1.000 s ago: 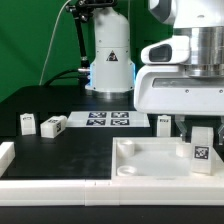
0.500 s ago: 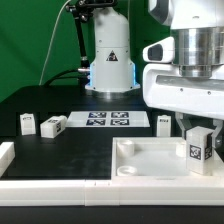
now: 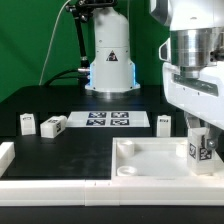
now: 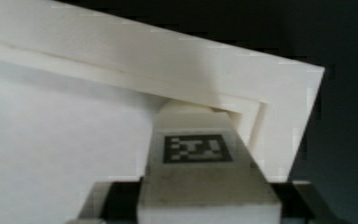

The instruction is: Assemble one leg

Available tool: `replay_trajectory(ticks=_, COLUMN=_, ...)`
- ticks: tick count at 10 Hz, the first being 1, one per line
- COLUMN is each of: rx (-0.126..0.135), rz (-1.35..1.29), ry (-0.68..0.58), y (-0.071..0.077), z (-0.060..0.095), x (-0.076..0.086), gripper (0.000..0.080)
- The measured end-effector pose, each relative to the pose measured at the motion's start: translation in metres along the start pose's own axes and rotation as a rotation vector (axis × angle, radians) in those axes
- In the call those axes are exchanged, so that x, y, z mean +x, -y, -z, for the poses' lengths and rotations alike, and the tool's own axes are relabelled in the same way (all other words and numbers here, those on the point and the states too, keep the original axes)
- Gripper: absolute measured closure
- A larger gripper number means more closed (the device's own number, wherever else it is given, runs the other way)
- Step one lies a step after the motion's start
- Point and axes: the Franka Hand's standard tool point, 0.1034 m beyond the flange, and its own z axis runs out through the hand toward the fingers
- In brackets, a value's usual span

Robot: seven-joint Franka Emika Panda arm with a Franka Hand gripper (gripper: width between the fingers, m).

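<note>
My gripper (image 3: 200,130) is shut on a leg (image 3: 200,148), a small white block with a black-and-white tag, and holds it upright over the right corner of the large white plate (image 3: 150,160) in the exterior view. In the wrist view the leg (image 4: 201,160) fills the space between my jaws, its tip at the plate's corner (image 4: 247,85). I cannot tell whether the leg touches the plate. Three other legs lie on the black table: two at the exterior view's left (image 3: 28,123) (image 3: 54,125), one behind the plate (image 3: 164,123).
The marker board (image 3: 110,119) lies flat at the middle back. The white robot base (image 3: 110,60) stands behind it. A white rail (image 3: 60,185) runs along the front edge, with a white block (image 3: 6,155) at the exterior view's left.
My gripper has turned in place with the leg in it. The other legs have not moved.
</note>
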Motion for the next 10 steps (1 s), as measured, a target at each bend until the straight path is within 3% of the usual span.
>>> replay_trajectory(ticks=1, rx=0.000, rz=0.034, ry=0.000, y=-0.0001, z=-0.0003, x=-0.0004, gripper=0.0498)
replay_trajectory(ticks=2, rx=-0.001, rz=0.042, ry=0.000, y=-0.0002, z=-0.0005, x=-0.0005, gripper=0.0310)
replay_trajectory(ticks=3, rx=-0.003, rz=0.146, ry=0.000, y=-0.0004, z=-0.0005, x=0.0007, gripper=0.0310)
replay_trajectory(ticks=4, rx=-0.011, rz=0.273, ry=0.001, y=-0.0009, z=-0.0003, x=0.0006, gripper=0.0187)
replay_trajectory(ticks=5, rx=-0.015, rz=0.395, ry=0.000, y=-0.0004, z=-0.0002, x=0.0002, gripper=0.0156)
replay_trajectory(ticks=10, rx=-0.020, rz=0.920, ry=0.003, y=0.0013, z=0.0013, x=0.0045, gripper=0.0150)
